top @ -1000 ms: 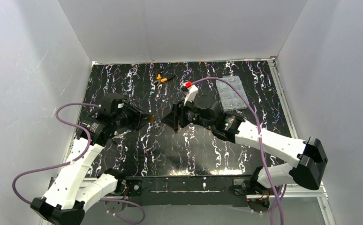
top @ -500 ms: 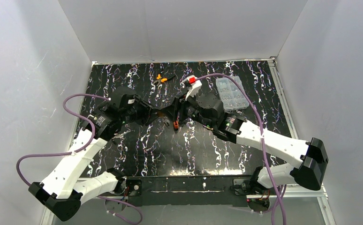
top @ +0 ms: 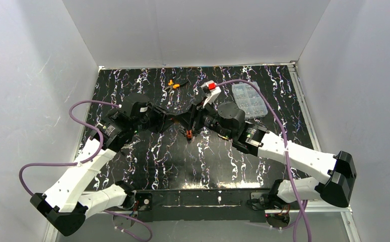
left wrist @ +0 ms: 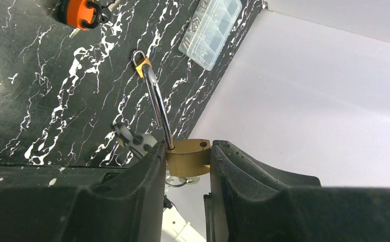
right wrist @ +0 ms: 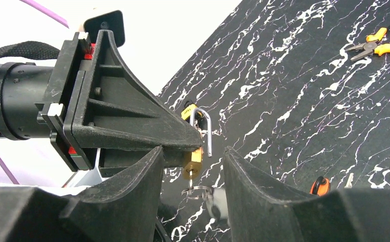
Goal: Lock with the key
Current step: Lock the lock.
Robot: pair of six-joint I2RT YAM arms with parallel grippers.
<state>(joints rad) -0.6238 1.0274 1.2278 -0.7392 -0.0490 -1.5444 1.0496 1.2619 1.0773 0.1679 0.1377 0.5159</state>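
My left arm reaches in from 8 o'clock with the elbow bent. The left claw (top: 171,122) is level and clamped on the brass padlock (left wrist: 188,156) by its body, held above table centre. The long steel shackle (left wrist: 155,101) has one end out of the body. A small silver key on a wire ring (right wrist: 197,190) hangs under the lock.

My right arm comes in from 4 o'clock. The right claw (top: 186,125) faces the left one, fingers apart either side of lock and key.

The black white-veined tabletop (top: 147,156) has plain white walls (top: 193,30) around it. From the claws, orange-handled pliers (top: 175,85) lie at 12, a clear plastic compartment box (top: 248,99) at 2 and an orange round tag (right wrist: 320,185) at 6.
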